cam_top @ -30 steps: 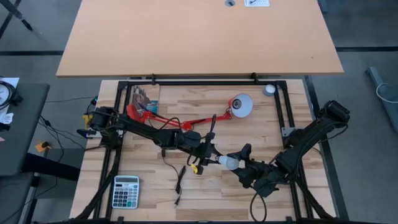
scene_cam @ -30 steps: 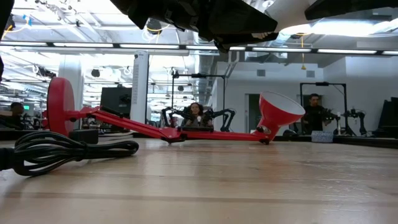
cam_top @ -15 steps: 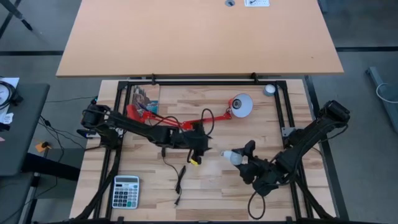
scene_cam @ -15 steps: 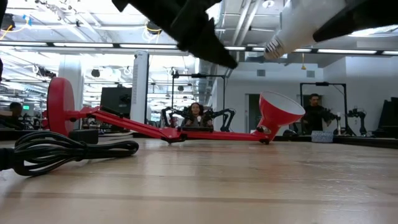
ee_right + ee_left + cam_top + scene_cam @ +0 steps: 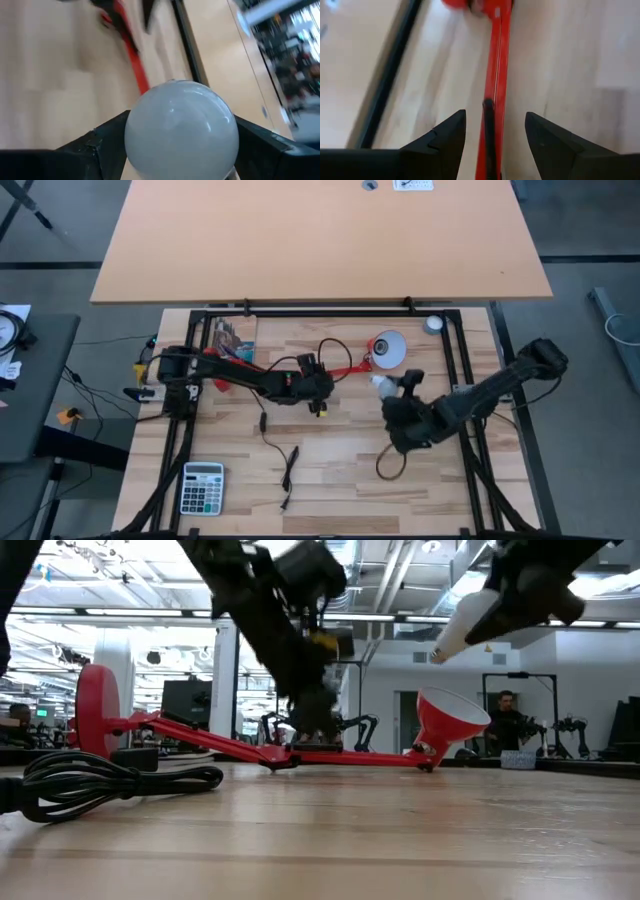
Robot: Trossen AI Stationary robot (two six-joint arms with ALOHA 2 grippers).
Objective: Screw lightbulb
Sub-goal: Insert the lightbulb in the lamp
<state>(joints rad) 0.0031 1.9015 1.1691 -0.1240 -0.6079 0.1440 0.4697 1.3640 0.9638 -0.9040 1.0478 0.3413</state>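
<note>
both arms have shifted since half a second ago: the right gripper (image 5: 392,387) has carried the lightbulb (image 5: 381,383) away from mid-table toward the red lamp's shade (image 5: 388,348), while the left gripper (image 5: 318,390) has drawn back over the lamp's red arm (image 5: 340,371). now the right gripper is clamped on the lightbulb, whose white globe fills the right wrist view (image 5: 181,131) between the two dark fingers (image 5: 100,145). in the low view the bulb (image 5: 462,628) hangs tilted in the air above the upturned shade (image 5: 448,724), apart from it. the left gripper (image 5: 494,131) hovers with its jaws spread wide on either side of the lamp's arm (image 5: 496,90), holding nothing. a calculator (image 5: 202,487) lies at the table's near left corner, and a coiled black cord (image 5: 100,783) rests on the wood beside the lamp's round red base (image 5: 96,710). a person (image 5: 506,720) stands in the room beyond the table.
</note>
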